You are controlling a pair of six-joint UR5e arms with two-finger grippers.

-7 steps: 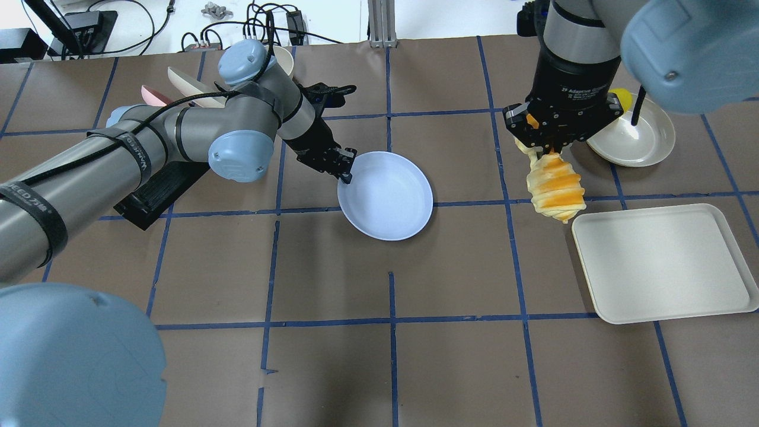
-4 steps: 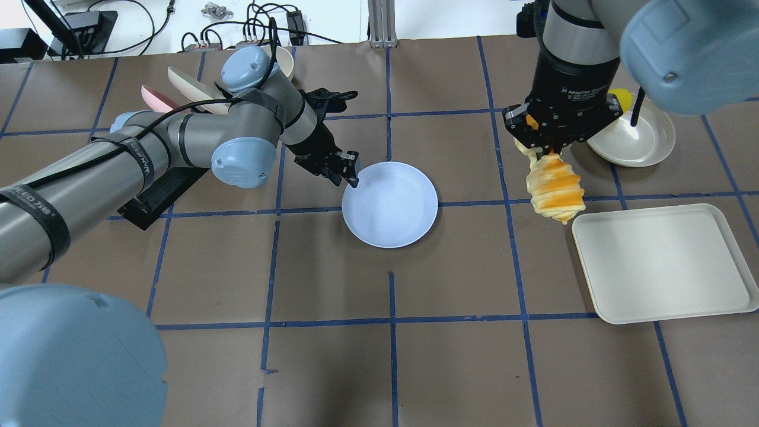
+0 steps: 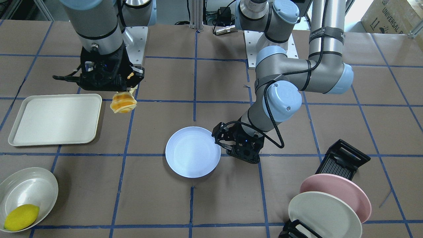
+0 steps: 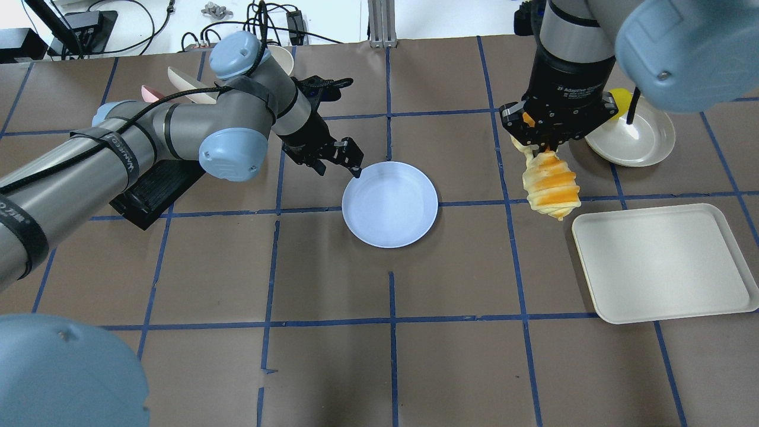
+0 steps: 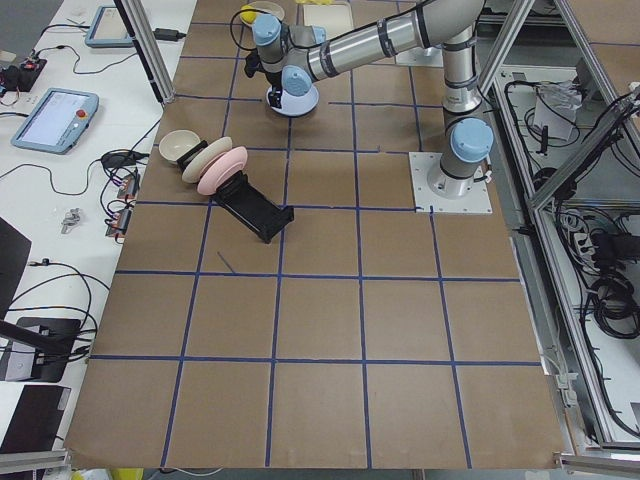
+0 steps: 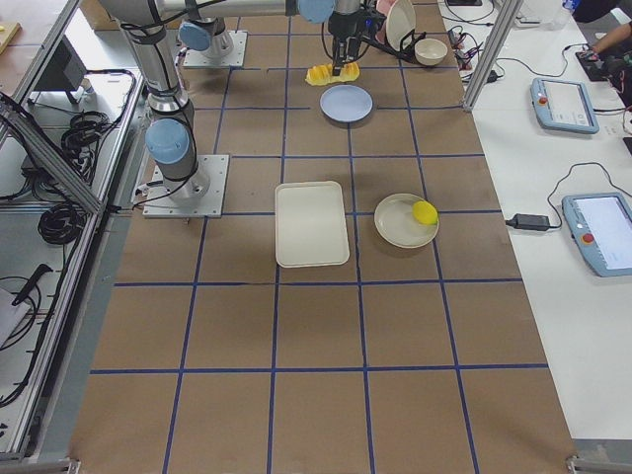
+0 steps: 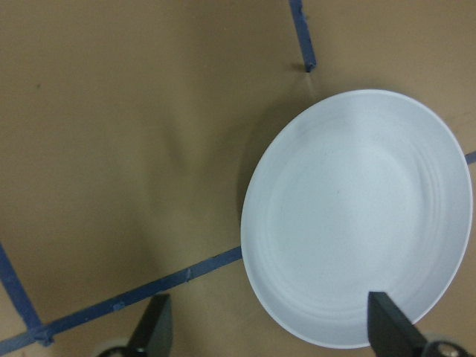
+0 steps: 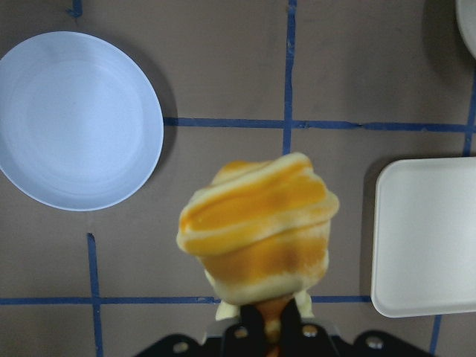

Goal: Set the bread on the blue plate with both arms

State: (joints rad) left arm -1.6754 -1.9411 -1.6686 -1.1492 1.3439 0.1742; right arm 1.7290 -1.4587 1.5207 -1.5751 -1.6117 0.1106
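The pale blue plate (image 4: pixel 390 204) lies flat on the table near the middle, and it also shows in the front view (image 3: pixel 193 152) and both wrist views (image 7: pixel 357 216) (image 8: pixel 78 119). My left gripper (image 4: pixel 340 165) (image 3: pixel 223 142) (image 7: pixel 268 327) is open and empty, just above the plate's far left rim, with one finger over the plate and one off it. My right gripper (image 4: pixel 544 142) (image 3: pixel 127 86) is shut on one end of the striped bread (image 4: pixel 551 185) (image 3: pixel 123 102) (image 8: pixel 256 223). It holds the bread hanging in the air to the right of the plate.
A cream tray (image 4: pixel 661 264) (image 3: pixel 54 119) lies at the right, just below the bread. A cream bowl (image 4: pixel 637 142) (image 3: pixel 28 186) with a yellow lemon (image 3: pixel 21 216) stands behind it. A black rack (image 3: pixel 343 158) holds a pink plate (image 3: pixel 340 190) and a cream plate (image 3: pixel 324 215) at the far left.
The blue plate went from tilted in my left gripper to flat on the table. The left gripper opened and drew back a little. The right gripper with the bread shifted slightly left.
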